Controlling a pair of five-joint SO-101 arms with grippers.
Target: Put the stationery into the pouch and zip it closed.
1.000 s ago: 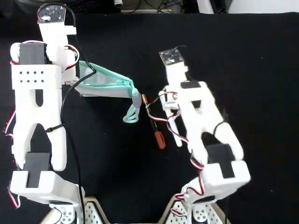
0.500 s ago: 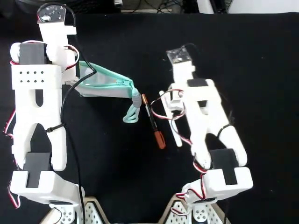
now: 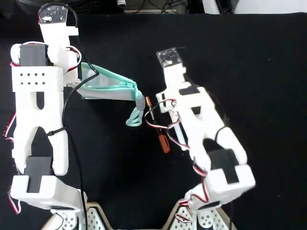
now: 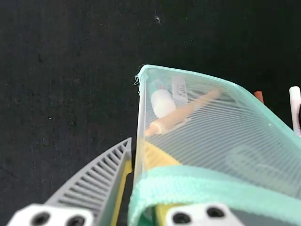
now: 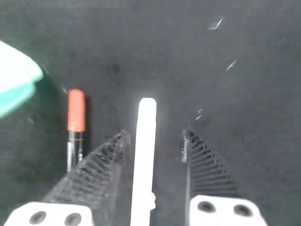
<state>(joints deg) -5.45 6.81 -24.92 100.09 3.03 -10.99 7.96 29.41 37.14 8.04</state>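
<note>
Two pens lie on the black table (image 3: pixel 268 96): the white pen (image 5: pixel 143 160) runs lengthwise down the gap between the spread jaws of the right gripper (image 5: pixel 154 133), the orange-capped pen (image 5: pixel 75 117) lies parallel just outside one jaw, on the side of the pouch (image 4: pixel 211 136), which the left gripper (image 4: pixel 134 160) pinches at one end.

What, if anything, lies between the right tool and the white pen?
Nothing visible does. The open right tool straddles the white pen; the orange-capped pen lies beside it, outside the tool's gap.
</note>
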